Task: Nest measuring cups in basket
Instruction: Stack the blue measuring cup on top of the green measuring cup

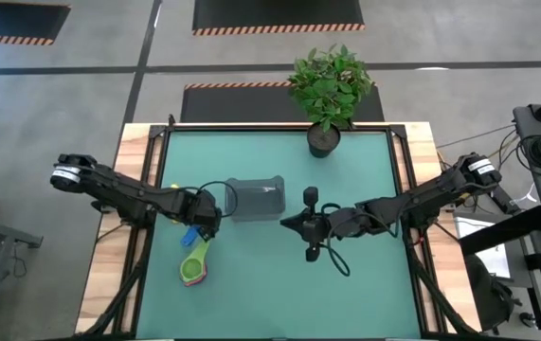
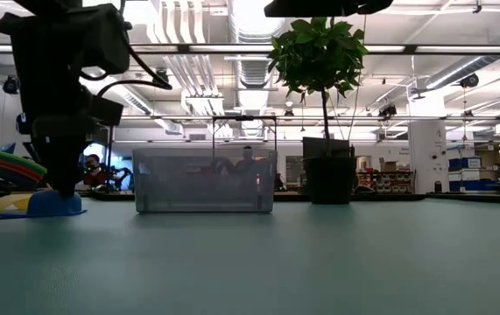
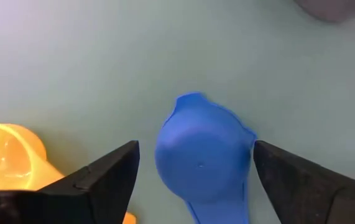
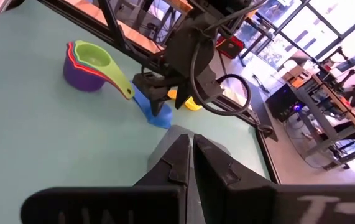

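Observation:
A blue measuring cup [image 3: 205, 158] lies mouth down on the green mat, its handle pointing back toward my left wrist. My left gripper [image 3: 196, 146] is open and low over it, one finger [image 3: 112, 174] on each side of the bowl, close to it but apart. A yellow cup [image 3: 6, 155] lies on its side beside them. A nested stack of green, red and purple cups [image 1: 194, 268] sits nearer the table's near edge. The grey basket [image 1: 254, 198] stands at mid table. My right gripper [image 1: 289, 224] is shut and waits just right of the basket.
A black pot with a leafy plant [image 1: 323, 140] stands near the table's far edge, right of the basket. Cables loop beside both wrists. Bare green mat [image 1: 279, 303] stretches along the near edge and the right side.

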Controlling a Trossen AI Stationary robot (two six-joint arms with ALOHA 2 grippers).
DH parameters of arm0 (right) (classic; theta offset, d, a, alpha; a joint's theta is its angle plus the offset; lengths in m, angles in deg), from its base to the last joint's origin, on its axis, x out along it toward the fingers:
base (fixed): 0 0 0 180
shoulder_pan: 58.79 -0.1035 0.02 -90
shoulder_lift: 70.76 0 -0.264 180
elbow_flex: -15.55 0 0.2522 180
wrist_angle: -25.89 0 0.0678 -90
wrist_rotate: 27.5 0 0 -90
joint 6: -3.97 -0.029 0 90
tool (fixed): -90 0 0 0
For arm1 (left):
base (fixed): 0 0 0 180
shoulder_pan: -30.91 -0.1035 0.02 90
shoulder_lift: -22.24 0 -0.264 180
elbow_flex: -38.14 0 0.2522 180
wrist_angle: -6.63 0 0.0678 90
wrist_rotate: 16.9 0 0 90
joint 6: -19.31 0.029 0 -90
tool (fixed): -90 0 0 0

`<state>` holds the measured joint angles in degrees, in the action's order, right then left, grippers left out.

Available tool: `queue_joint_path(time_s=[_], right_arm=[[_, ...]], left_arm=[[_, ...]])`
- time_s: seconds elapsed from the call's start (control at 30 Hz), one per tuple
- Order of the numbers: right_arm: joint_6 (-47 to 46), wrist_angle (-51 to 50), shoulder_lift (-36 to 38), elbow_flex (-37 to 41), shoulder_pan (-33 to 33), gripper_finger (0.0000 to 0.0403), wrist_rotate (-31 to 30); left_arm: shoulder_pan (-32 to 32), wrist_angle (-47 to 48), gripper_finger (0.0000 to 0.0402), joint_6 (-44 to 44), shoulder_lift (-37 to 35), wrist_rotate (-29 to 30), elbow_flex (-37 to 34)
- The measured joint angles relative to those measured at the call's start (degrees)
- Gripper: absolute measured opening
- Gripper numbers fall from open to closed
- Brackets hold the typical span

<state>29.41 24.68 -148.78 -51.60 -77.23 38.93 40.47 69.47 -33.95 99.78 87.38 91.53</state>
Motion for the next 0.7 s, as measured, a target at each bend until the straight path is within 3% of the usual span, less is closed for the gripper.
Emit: queue_joint_path(time_s=[0.3,0.5,0.7], right_arm=[[-0.1,0.1,0.0,0.0,0.0,0.0009,0.0],[-0.1,0.1,0.0,0.0,0.0,0.0009,0.0],[-0.2,0.0,0.0,0.0,0.0,0.0009,0.0]], left_arm=[[0.0,-6.3,0.0274,0.0,0.0,-1.3,-3.9],[0.0,-6.5,0.0236,0.1,-0.1,-0.7,-3.8],[0.1,-5.9,0.0237,0.7,-0.1,-0.2,-3.0]])
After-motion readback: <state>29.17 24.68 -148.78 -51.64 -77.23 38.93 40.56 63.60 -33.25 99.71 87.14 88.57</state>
